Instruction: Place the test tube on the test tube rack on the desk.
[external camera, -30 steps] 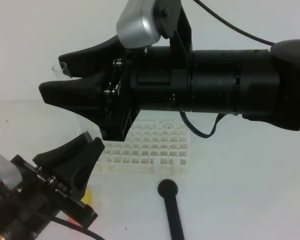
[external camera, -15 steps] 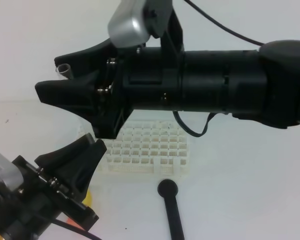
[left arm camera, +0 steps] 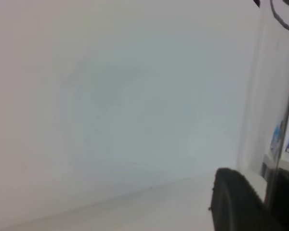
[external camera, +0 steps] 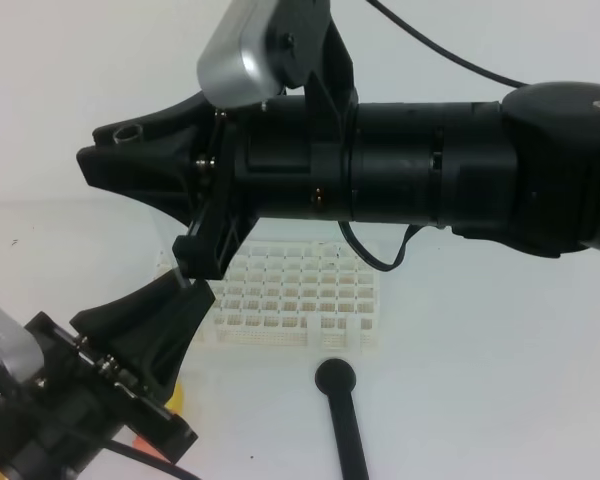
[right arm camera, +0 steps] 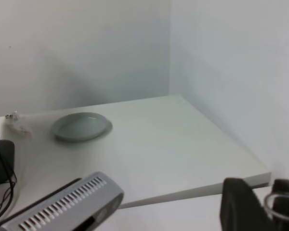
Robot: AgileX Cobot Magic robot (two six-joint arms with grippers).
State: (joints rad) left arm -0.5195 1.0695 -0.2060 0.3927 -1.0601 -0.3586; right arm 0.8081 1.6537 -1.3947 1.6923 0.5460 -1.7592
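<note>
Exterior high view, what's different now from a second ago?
The right pincer has shifted slightly left and up and closed its jaws on the top of the test tube, which earlier stood between open jaws. The left pincer still holds the tube lower down. The test tube rack and black rod haven't moved.

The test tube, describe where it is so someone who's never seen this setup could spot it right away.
Find the big black right gripper reaching across above the white test tube rack. The test tube is pinched between its fingertips, slanting down toward the left gripper. Unlike the black rod on the desk, it is clear glass, betrayed mainly by its round open rim.
</note>
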